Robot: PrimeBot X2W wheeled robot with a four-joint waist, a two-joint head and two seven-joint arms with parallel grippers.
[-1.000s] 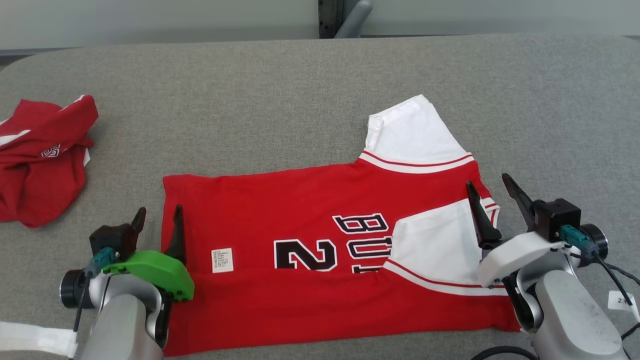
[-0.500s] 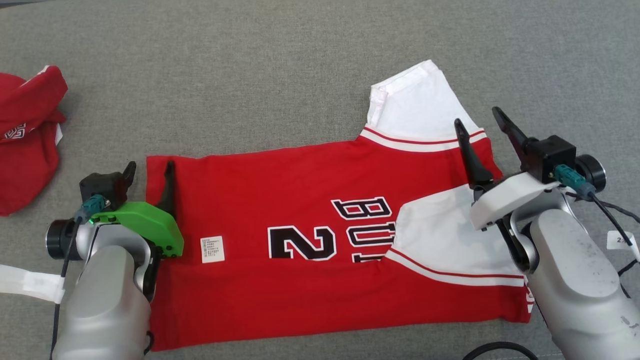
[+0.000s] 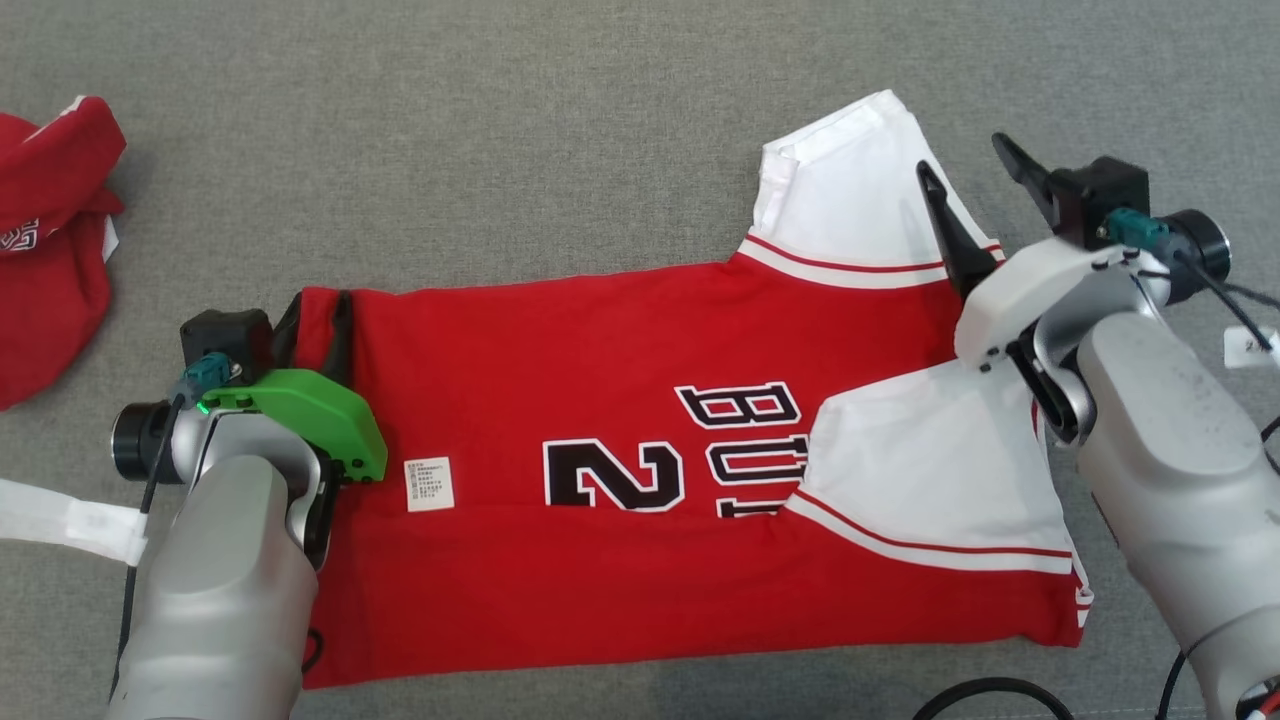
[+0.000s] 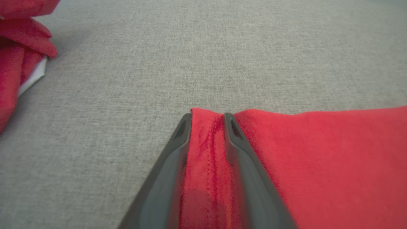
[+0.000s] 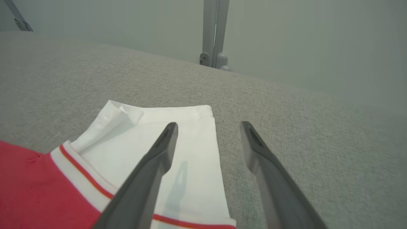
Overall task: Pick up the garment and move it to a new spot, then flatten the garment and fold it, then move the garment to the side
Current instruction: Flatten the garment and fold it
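Note:
The garment (image 3: 620, 380) is a red jersey with white sleeves and black lettering, spread flat on the grey table (image 3: 500, 150). My left gripper (image 3: 315, 305) sits at the jersey's far left hem corner. In the left wrist view its jaws (image 4: 207, 116) have narrowed onto the hem, with red cloth (image 4: 318, 159) bunched between them. My right gripper (image 3: 960, 155) stands open over the right edge of the far white sleeve (image 3: 850, 190). The right wrist view shows one finger (image 5: 159, 152) above that sleeve (image 5: 133, 133) and the other above bare table.
A second red garment (image 3: 50, 250) lies crumpled at the table's left, also seen in the left wrist view (image 4: 12, 63). A grey post (image 5: 214, 31) rises behind the table's far edge. A black cable (image 3: 990, 695) loops at the near right edge.
The camera has tilted down. My left jaws have narrowed onto the hem corner. My right gripper has moved away from me, from the near sleeve to the far sleeve, still open.

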